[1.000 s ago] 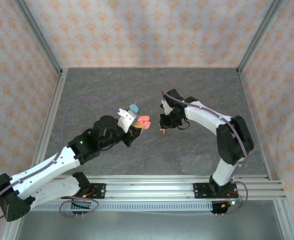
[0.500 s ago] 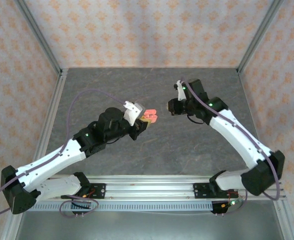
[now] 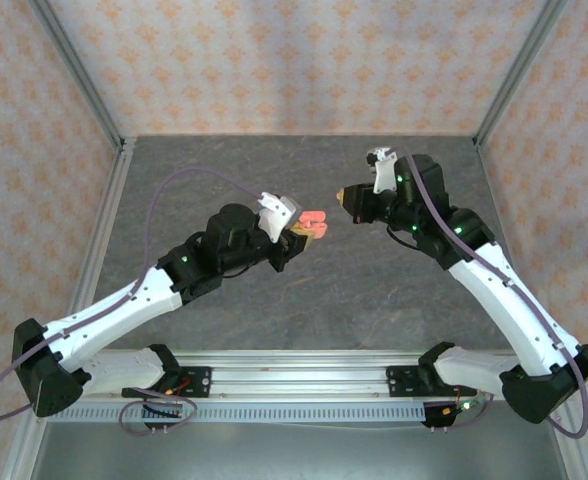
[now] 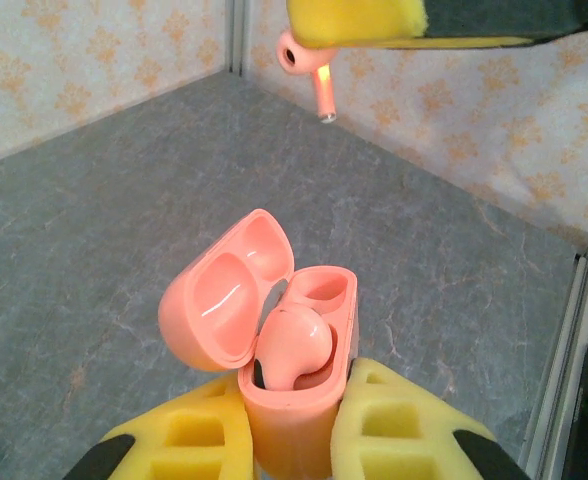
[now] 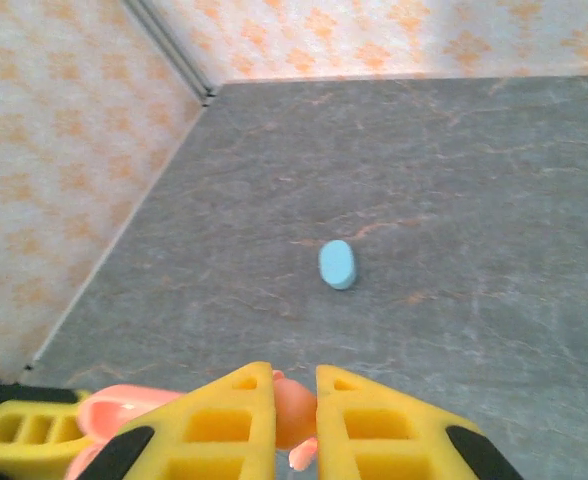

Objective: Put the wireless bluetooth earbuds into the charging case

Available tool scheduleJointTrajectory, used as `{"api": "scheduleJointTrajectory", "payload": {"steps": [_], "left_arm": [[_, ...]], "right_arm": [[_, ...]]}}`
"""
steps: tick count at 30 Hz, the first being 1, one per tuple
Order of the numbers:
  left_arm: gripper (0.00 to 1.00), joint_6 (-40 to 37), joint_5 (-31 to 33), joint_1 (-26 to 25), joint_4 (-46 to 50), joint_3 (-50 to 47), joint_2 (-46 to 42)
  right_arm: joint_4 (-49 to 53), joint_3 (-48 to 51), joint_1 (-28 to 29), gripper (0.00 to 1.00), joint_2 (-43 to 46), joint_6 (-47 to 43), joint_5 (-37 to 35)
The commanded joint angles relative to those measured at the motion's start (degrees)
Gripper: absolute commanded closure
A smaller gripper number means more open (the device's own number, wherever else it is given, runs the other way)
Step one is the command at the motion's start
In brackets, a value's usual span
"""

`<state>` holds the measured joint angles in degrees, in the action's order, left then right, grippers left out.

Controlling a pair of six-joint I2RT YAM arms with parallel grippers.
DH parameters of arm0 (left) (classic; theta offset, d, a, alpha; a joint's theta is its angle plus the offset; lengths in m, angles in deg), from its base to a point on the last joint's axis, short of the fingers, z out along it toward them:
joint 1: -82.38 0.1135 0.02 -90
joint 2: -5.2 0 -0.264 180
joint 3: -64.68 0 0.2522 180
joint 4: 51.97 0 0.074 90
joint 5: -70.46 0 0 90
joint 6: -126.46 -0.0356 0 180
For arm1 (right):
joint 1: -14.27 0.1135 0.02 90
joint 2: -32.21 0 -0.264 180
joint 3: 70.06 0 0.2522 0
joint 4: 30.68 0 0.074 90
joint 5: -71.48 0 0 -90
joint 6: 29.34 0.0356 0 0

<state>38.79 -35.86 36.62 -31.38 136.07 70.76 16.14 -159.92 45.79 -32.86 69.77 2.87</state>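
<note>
On the left: reaches from the near-left base diagonally inward, long and low, ending in the left gripper (image 3: 300,232), held clear of the surface. Clamps yellow pads (image 4: 189,445) on both sides of the charging case (image 4: 296,395), keeping it upright. On the right: arches up from the near-right base, bends inward at the elbow, and points the right gripper (image 3: 352,197) at the left one, tips near but apart. Pinches an earbud (image 4: 312,70) between almost-closed fingers (image 5: 224,420).

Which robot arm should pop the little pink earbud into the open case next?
Right. The right gripper pinches the pink earbud near the open case, which has one empty slot. The left gripper is clamped on the case, so it should probably just hold steady.
</note>
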Motion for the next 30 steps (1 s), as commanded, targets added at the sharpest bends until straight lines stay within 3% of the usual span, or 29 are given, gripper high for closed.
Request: {"api": "scheduleJointTrajectory", "payload": {"steps": [1,30], "left_arm": [[1.00,-0.5,-1.2,-0.5,-2.8,2.8,0.0],[1.00,1.0,-0.9,-0.5,-4.2,5.7,0.8]], "right_arm": [[-3.6,-0.5,0.9,0.86,1.1,0.9,4.6],[-4.2,3.1,1.4,0.87,1.8,2.2,12.2]]}}
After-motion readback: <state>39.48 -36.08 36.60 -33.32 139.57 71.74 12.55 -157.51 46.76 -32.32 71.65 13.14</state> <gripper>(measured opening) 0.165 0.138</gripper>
